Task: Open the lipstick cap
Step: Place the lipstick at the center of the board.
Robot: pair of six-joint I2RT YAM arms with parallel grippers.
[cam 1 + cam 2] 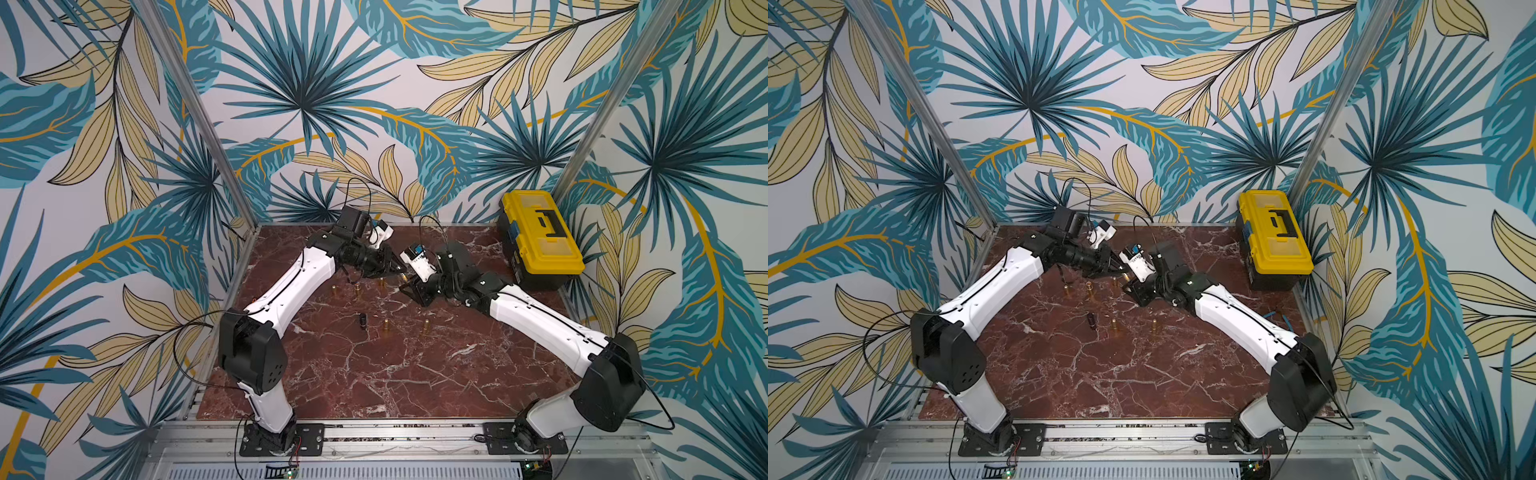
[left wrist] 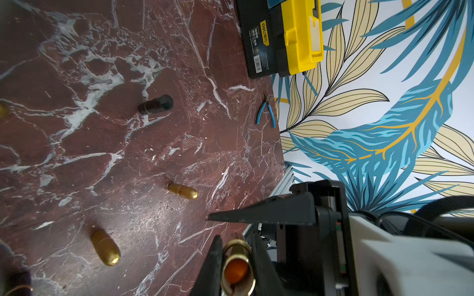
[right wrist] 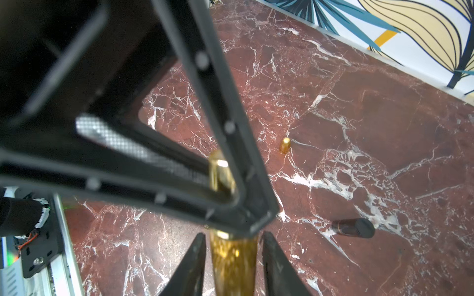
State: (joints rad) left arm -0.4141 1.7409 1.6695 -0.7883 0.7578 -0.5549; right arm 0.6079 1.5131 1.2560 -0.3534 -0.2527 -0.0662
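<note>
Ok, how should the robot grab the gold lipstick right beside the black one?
Probably from straight above, pinching the straight lower body of the gold lipstick. It appears to stand upright with room around it on the table, and its rounded top would likely slip. Keep clear of the black lipstick beside it.

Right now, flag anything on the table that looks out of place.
Blue-handled pliers lie loose at the table edge near the yellow toolbox, away from the gold lipsticks. Nothing looks spilled or broken.
</note>
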